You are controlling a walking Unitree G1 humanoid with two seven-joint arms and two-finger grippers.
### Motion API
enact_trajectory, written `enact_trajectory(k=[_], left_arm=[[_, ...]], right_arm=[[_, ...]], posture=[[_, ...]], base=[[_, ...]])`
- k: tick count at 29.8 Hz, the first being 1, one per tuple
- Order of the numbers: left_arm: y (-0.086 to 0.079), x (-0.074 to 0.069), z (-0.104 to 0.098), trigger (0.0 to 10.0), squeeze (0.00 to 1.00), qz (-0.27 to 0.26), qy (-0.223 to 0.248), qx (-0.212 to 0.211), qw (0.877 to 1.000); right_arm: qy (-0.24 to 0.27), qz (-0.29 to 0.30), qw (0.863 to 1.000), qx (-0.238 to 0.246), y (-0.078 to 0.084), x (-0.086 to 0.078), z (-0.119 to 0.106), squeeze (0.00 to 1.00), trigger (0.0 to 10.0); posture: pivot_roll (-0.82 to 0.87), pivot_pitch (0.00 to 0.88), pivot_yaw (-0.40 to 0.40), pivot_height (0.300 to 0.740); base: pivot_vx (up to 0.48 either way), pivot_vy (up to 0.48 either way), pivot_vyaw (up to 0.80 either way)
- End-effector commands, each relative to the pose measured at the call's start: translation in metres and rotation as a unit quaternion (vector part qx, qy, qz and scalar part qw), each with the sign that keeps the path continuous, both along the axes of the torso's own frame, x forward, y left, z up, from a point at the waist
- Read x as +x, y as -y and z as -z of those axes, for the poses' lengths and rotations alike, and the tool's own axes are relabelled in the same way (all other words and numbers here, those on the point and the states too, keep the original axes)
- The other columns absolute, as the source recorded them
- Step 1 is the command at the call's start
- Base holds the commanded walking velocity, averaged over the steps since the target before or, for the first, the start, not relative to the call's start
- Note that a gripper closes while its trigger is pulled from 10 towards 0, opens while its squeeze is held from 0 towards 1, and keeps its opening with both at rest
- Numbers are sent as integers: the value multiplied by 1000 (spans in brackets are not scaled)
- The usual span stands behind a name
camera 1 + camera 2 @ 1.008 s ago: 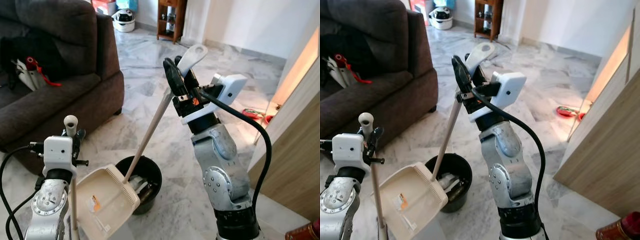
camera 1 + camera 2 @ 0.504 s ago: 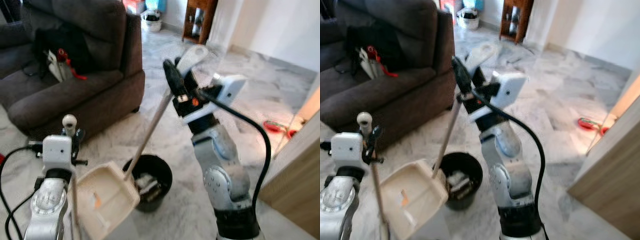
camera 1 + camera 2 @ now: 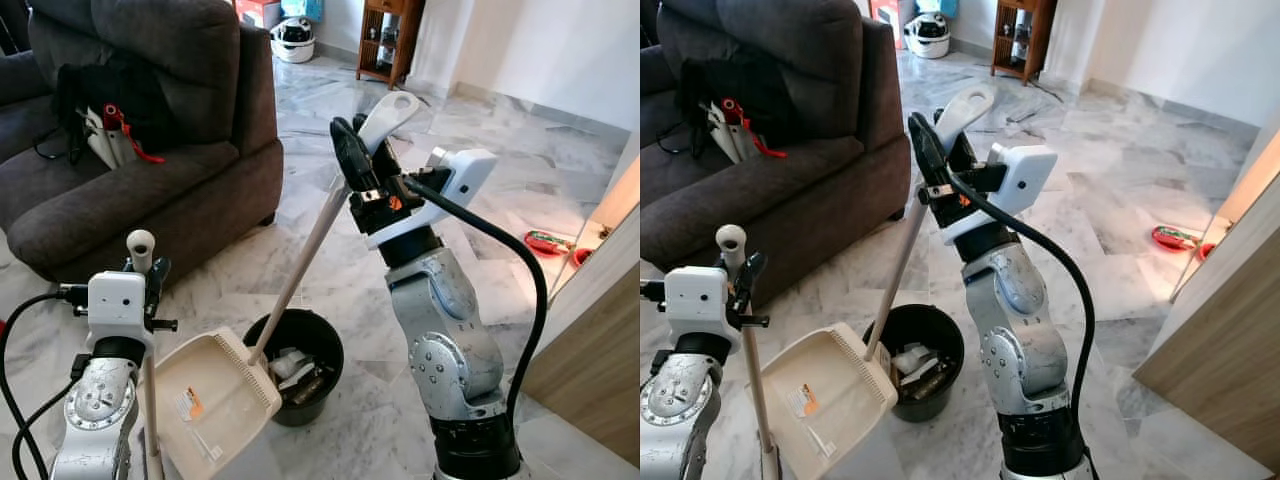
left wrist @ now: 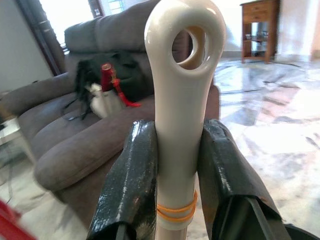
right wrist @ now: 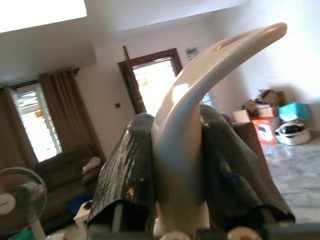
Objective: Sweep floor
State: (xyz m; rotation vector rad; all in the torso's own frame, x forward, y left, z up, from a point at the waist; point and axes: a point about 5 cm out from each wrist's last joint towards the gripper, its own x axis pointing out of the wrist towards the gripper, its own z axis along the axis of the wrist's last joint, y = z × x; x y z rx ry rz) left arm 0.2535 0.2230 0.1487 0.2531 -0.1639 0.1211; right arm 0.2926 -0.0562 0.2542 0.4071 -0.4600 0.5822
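Note:
My left gripper [image 3: 148, 272] is shut on a thin white broom handle [image 4: 182, 100] with a looped top and an orange rubber band; the pole runs down past my left arm. Higher up at centre, my right gripper [image 3: 362, 165] is shut on the dustpan's long cream handle [image 3: 300, 270], whose curved end [image 5: 200, 80] sticks out above the fingers. The cream dustpan [image 3: 205, 405] hangs tilted, its toothed rear edge next to a black bin [image 3: 318, 348] on the marble floor. The bin holds some rubbish. The broom's head is hidden.
A dark brown sofa [image 3: 180, 130] with a black bag and a white-and-red item stands at the left. A wooden panel [image 3: 600, 350] rises at the right, with a red object [image 3: 545, 241] on the floor beyond it. A wooden shelf [image 3: 385, 40] stands far back.
The camera has shifted, so the sofa and floor sit differently in the picture. Both grippers keep their hold, and the dustpan stays beside the bin.

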Motion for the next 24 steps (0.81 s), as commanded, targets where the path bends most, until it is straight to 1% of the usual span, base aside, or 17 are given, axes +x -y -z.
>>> enact_trajectory(k=[1, 2, 4, 24], left_arm=[[1, 0, -11, 10000, 0, -1, 22, 8, 1000], [1, 0, -11, 10000, 0, -1, 22, 8, 1000], [1, 0, -11, 10000, 0, -1, 22, 8, 1000], [1, 1, -12, 10000, 0, -3, 23, 9, 1000]], right_arm=[[23, -26, 999, 28, -7, -6, -13, 0, 10000], [22, -26, 999, 29, -7, -6, -13, 0, 10000], [16, -23, 999, 38, -6, -6, -13, 0, 10000], [9, -25, 999, 39, -5, -4, -12, 0, 10000]], posture=[[71, 34, -6, 740], [71, 34, -6, 740], [71, 34, -6, 740], [74, 34, -7, 740]], base=[[255, 0, 788], [255, 0, 788], [253, 0, 0], [254, 0, 0]])
